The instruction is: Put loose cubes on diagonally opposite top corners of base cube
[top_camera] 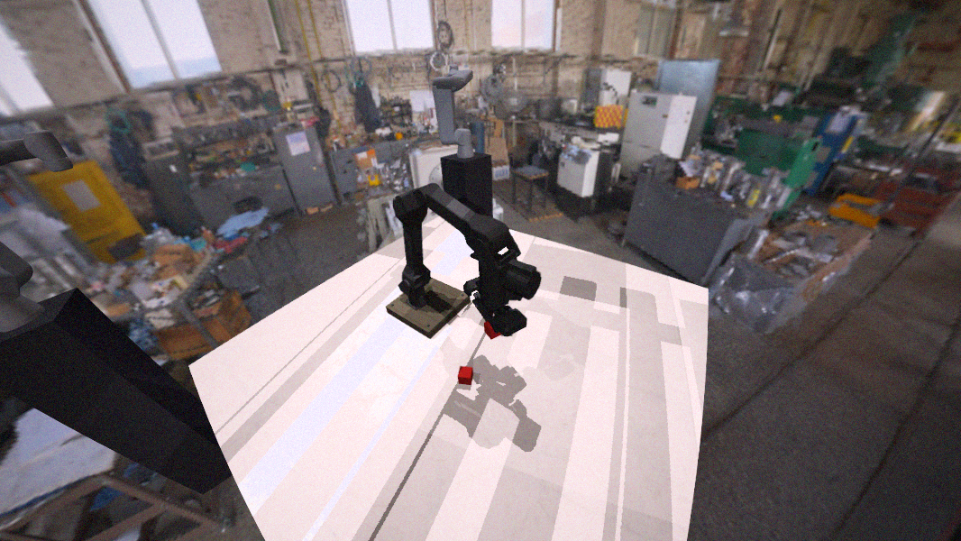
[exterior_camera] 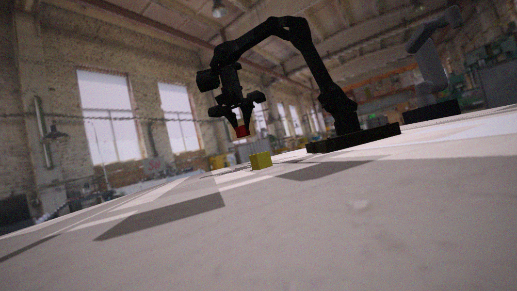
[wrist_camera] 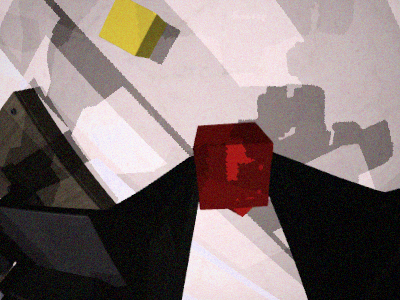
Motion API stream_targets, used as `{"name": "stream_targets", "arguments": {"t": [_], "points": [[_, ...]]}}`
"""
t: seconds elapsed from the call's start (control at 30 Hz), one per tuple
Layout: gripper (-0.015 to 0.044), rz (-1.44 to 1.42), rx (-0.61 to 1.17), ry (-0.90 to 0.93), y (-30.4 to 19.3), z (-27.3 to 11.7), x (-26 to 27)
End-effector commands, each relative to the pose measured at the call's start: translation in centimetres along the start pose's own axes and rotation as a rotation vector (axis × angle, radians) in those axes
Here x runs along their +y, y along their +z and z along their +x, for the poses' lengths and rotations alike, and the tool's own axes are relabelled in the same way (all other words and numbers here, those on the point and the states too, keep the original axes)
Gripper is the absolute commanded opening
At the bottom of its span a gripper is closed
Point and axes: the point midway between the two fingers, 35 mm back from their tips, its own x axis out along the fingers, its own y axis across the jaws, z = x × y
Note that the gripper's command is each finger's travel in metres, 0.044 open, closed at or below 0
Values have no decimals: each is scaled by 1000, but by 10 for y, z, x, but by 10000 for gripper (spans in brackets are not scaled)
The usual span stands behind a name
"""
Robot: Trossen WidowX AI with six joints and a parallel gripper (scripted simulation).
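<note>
A red cube (top_camera: 492, 329) (exterior_camera: 242, 131) (wrist_camera: 233, 172) is pinched in the gripper (top_camera: 494, 327) (exterior_camera: 242, 130) (wrist_camera: 230, 162), raised off the table (top_camera: 572, 417) (exterior_camera: 289, 231) (wrist_camera: 215, 45), right of center in the top view. The yellow base cube (exterior_camera: 261, 160) (wrist_camera: 131, 26) sits at the wrist view's upper left. Another red cube (top_camera: 465, 374) rests at the top view's lower middle.

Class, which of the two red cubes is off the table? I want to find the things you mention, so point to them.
The red cube (top_camera: 491, 329) (exterior_camera: 242, 131) (wrist_camera: 233, 176) between the gripper's (exterior_camera: 242, 130) (wrist_camera: 233, 175) fingers; the other sits on the tabletop.

Red cube (top_camera: 492, 329) (exterior_camera: 242, 131) (wrist_camera: 233, 172), yellow cube (exterior_camera: 261, 160) (wrist_camera: 130, 26), black pincer (top_camera: 496, 326) (exterior_camera: 242, 130) (wrist_camera: 230, 162)
</note>
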Motion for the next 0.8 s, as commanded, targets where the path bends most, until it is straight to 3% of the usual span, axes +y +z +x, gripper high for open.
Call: {"name": "stream_targets", "arguments": {"t": [0.0,0.77], "points": [[105,-1,3,-7,1,-5,2],[105,-89,-2,-5,66,15,34]]}}
